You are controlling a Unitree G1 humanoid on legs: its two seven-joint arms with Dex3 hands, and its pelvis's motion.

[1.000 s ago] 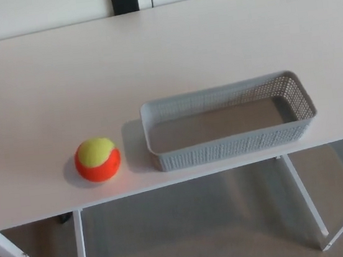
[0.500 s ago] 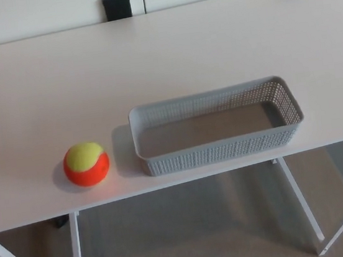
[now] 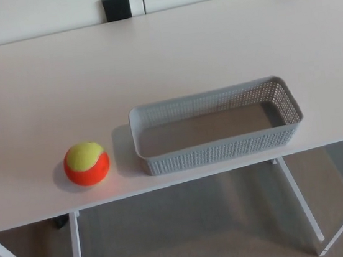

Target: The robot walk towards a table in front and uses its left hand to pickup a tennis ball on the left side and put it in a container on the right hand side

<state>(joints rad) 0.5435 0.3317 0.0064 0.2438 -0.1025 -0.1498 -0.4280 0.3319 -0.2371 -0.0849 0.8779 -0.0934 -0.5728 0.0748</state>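
An orange and yellow tennis ball (image 3: pixel 86 164) rests on the white table (image 3: pixel 151 62), near its front edge on the left. To its right lies a long grey perforated basket (image 3: pixel 219 152), with nothing inside it, its long side parallel to the front edge. A small gap of bare tabletop separates ball and basket. Neither of my hands nor any arm shows in the head view.
The table's front edge runs just below the ball and basket, with white legs (image 3: pixel 299 197) and grey floor (image 3: pixel 197 232) beneath. A white wall with two dark fittings (image 3: pixel 116 7) stands behind the far edge.
The whole picture shifted left and slightly down between one second and half a second ago: the camera moved. Ball and basket keep the same places on the table.
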